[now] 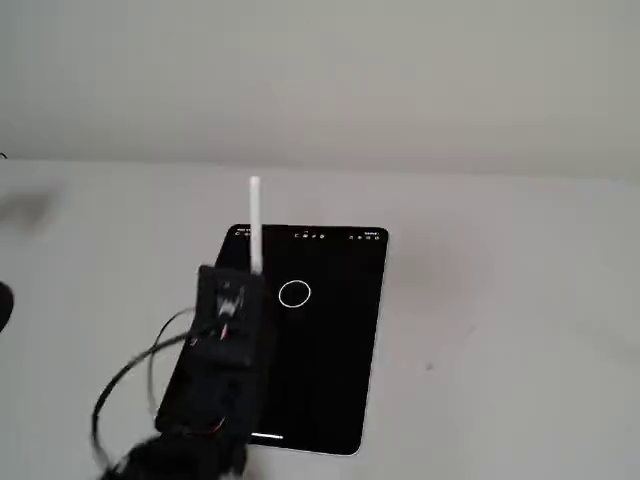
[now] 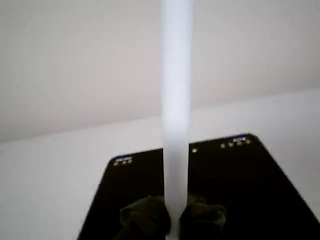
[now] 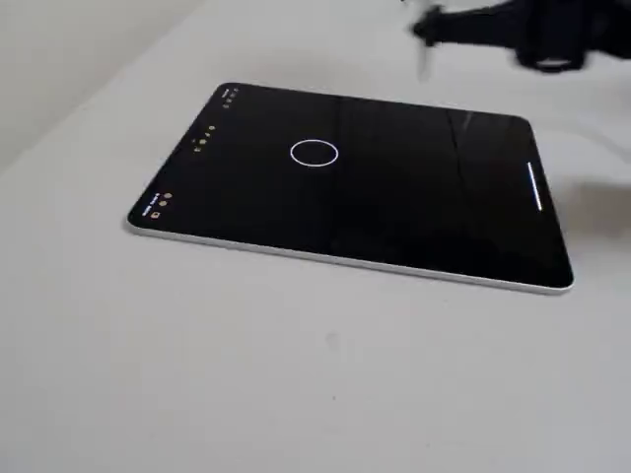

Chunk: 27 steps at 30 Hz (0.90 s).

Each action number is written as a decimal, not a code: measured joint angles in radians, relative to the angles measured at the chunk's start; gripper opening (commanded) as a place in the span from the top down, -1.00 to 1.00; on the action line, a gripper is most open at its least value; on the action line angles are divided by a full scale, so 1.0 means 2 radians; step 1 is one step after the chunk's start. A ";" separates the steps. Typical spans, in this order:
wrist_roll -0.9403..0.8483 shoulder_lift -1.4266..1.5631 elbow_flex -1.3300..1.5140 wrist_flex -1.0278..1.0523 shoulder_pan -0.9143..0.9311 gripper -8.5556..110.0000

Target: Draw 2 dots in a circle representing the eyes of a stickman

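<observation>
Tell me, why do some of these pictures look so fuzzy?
Wrist view: the white plastic stylus sits too near the lens and blurs. A fixed view: the black robot arm smears at the top edge, while the thin white ring on the black tablet screen stays crisp.

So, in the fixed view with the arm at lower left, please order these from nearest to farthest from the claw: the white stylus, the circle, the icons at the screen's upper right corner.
1. white stylus: held in the claw, pointing up in the picture.
2. circle: just right of the claw.
3. corner icons: farther right, at the screen's top edge.
</observation>
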 measured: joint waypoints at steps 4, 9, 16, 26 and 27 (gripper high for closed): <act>-0.011 -0.124 -0.101 -0.027 0.008 0.86; -0.012 -0.213 -0.209 -0.027 0.008 0.86; -0.021 -0.289 -0.291 -0.020 0.008 0.86; -0.025 -0.331 -0.328 -0.007 0.008 0.86; -0.025 -0.334 -0.328 -0.007 0.008 0.86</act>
